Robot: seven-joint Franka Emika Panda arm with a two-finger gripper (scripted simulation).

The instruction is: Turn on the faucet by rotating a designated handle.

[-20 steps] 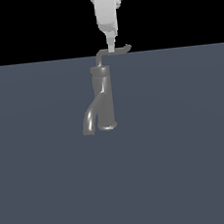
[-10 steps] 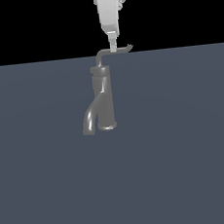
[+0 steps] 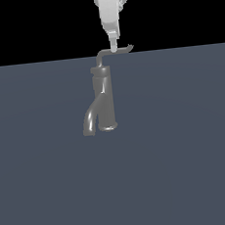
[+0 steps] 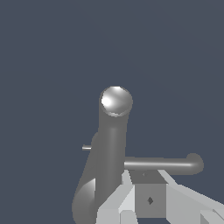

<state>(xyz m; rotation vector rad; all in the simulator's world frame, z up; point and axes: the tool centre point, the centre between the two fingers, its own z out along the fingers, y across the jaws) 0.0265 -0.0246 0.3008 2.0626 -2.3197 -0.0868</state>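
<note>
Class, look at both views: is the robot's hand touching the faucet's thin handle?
Touching. In the exterior view the hand comes down onto the handle with no gap; the wrist view shows the rod crossing right against the hand.

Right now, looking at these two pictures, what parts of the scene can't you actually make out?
- The arm above the end effector: cut off by the exterior view's top edge.
- Whether its fingers are open or shut on the handle: the exterior view shows them too small, and the wrist view's edge crops them.
- The faucet base: hidden in the wrist view by its own body.
- The spout opening: faces down, unseen in either view.
</note>
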